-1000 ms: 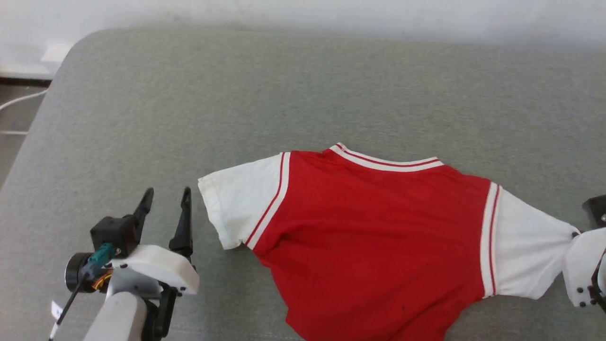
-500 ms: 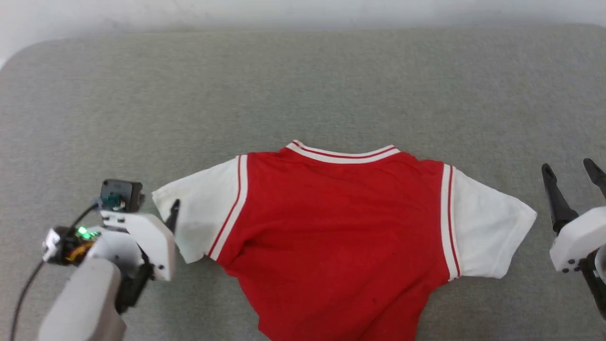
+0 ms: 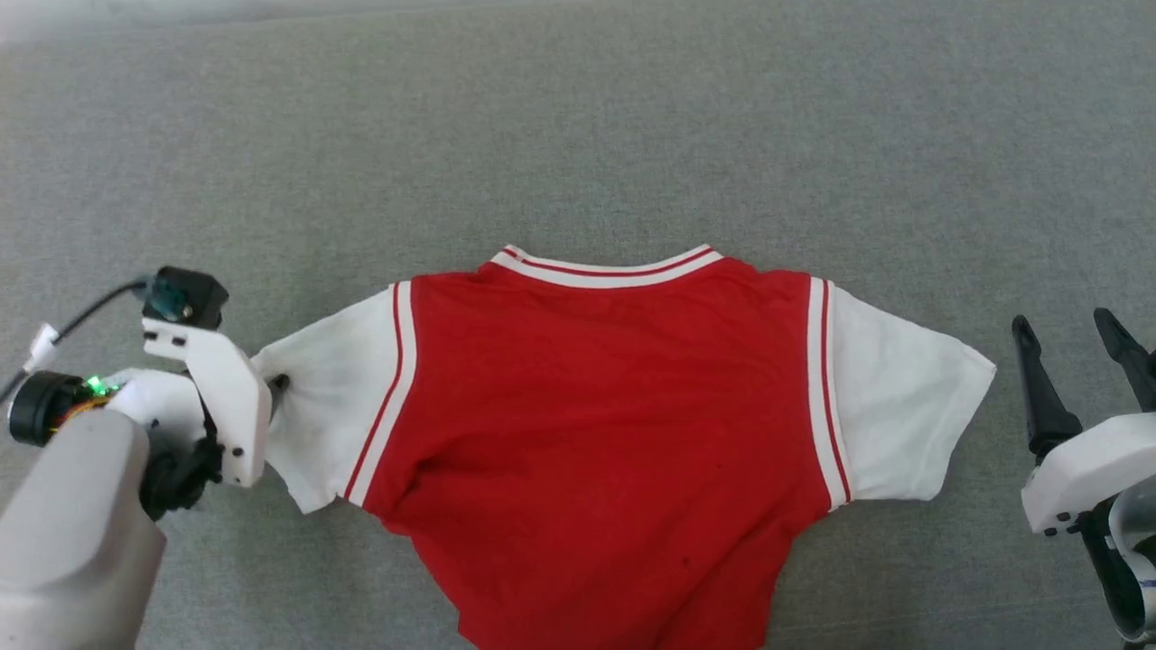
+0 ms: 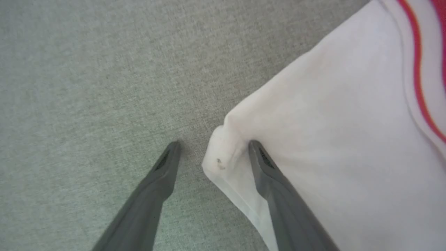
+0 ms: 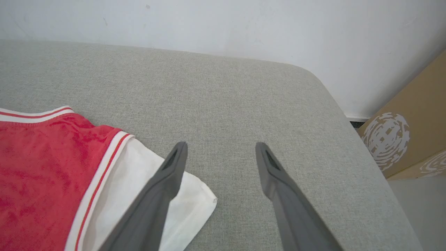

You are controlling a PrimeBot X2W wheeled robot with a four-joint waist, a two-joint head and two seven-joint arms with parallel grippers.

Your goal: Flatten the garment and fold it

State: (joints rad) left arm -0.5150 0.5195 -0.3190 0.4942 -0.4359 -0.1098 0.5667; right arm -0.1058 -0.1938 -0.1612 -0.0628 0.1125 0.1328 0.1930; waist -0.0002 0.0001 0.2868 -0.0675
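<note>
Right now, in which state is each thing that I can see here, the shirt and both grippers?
garment: spread on the grey surface, sleeves out to both sides, some creases, not folded.
left gripper: open, a corner of the white sleeve cuff between its fingers.
right gripper: open, holding nothing, beside the other sleeve.

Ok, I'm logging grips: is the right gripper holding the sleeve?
No, the right gripper stands open over the grey pad, clear of the sleeve.

Red garment (image 3: 587, 406) on a grey-green woven surface (image 3: 578, 135)
White sleeves (image 3: 894, 397), red-and-white striped trim (image 3: 605, 268); dark grey fingers (image 4: 153, 195) of the left pincer (image 4: 214, 145) beside one.
</note>
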